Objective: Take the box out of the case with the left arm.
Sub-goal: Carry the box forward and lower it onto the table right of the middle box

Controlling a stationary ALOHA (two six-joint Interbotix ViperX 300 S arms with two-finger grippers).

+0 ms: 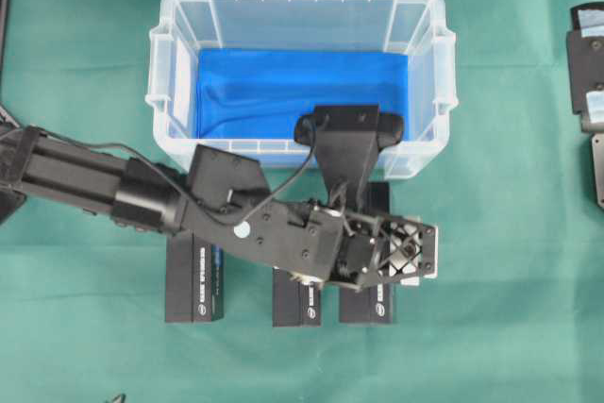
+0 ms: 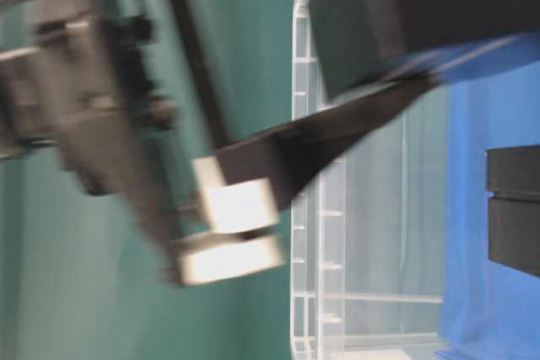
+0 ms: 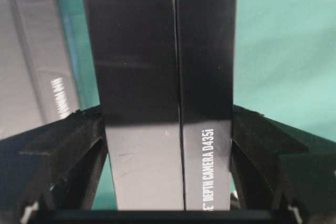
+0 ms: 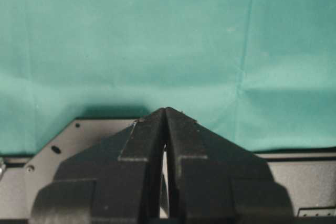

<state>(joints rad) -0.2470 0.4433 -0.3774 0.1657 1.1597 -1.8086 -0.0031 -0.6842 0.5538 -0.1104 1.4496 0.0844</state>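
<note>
The black openwork lattice gripper of the left arm (image 1: 401, 250) was clamped on a long black cardboard box (image 3: 165, 93), its two black fingers (image 3: 68, 150) pressed flat against the box's opposite long sides in the left wrist view, where white lettering on the box read "DEPTH CAMERA D435i". From overhead, the gripper sat low over the green cloth-covered table (image 1: 85, 63), just in front of the near wall of the case, with the held box (image 1: 366, 304) showing beneath it and lying outside the case. Two more black boxes of the same kind lay on the cloth in a row beside it: one (image 1: 296, 299) close on its left, partly under the arm, and another (image 1: 194, 280) farther left; one of them (image 3: 37, 51) appeared at the left edge of the wrist view.

Behind the row stood the large clear plastic rectangular case (image 1: 160, 54) with ribbed rim and side handles, its bright blue bottom lining (image 1: 283, 87) bare of boxes. The table-level view was heavily blurred, showing dark arm parts before the clear wall of the case (image 2: 337, 276).

At the far right edge of the overhead view, the black right gripper (image 4: 166, 124) hung over plain green cloth, its fingers drawn together at the tips.
</note>
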